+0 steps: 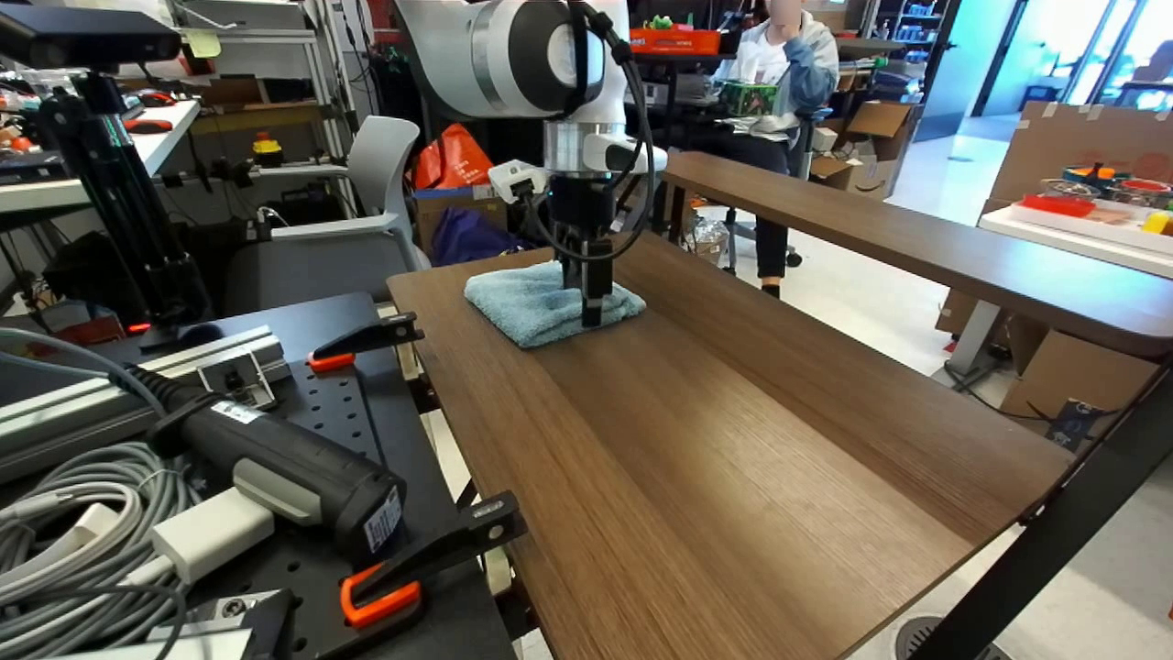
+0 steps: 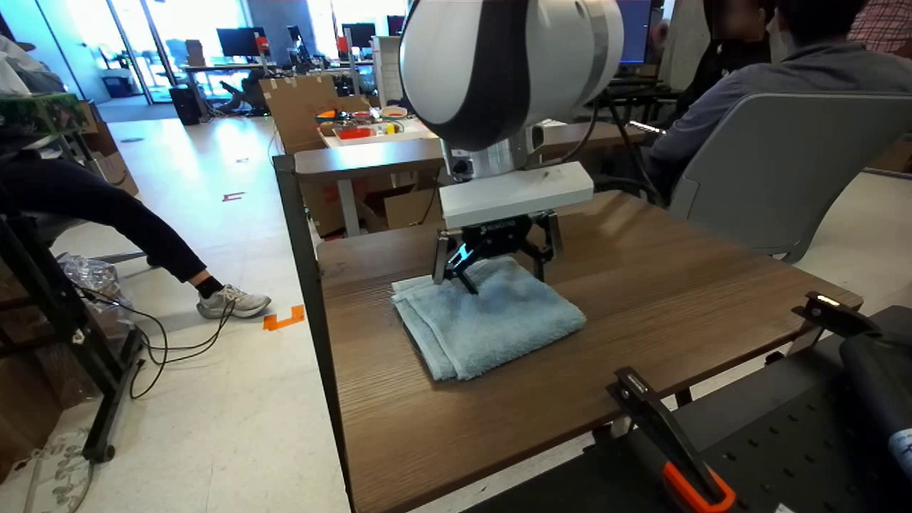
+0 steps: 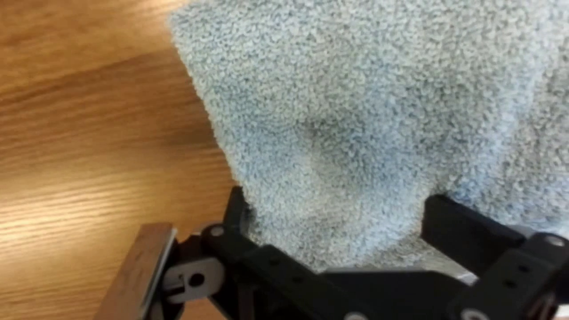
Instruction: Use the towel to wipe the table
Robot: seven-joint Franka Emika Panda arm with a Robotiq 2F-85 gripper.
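The towel is a folded light blue cloth lying on the table. It shows in both exterior views (image 1: 513, 298) (image 2: 509, 324) and fills much of the wrist view (image 3: 346, 111). The table has a brown wood-grain top (image 1: 724, 458) (image 2: 655, 285) (image 3: 111, 146). My gripper (image 1: 583, 298) (image 2: 502, 281) points down at the towel, with its fingertips at cloth height. In the wrist view my gripper (image 3: 335, 202) is open, its fingers wide apart. One finger is at the towel's edge and one presses into the cloth, with slightly bunched cloth between them. The fingertips' ends are partly hidden by the cloth.
Black clamps with orange parts (image 1: 380, 596) (image 2: 666, 434) reach the table's side from a black perforated bench (image 1: 339, 412). A handheld black device (image 1: 275, 458) and coiled cables (image 1: 101, 522) lie on it. A longer wooden table (image 1: 898, 243) stands beyond. A grey chair (image 2: 805, 164) is near.
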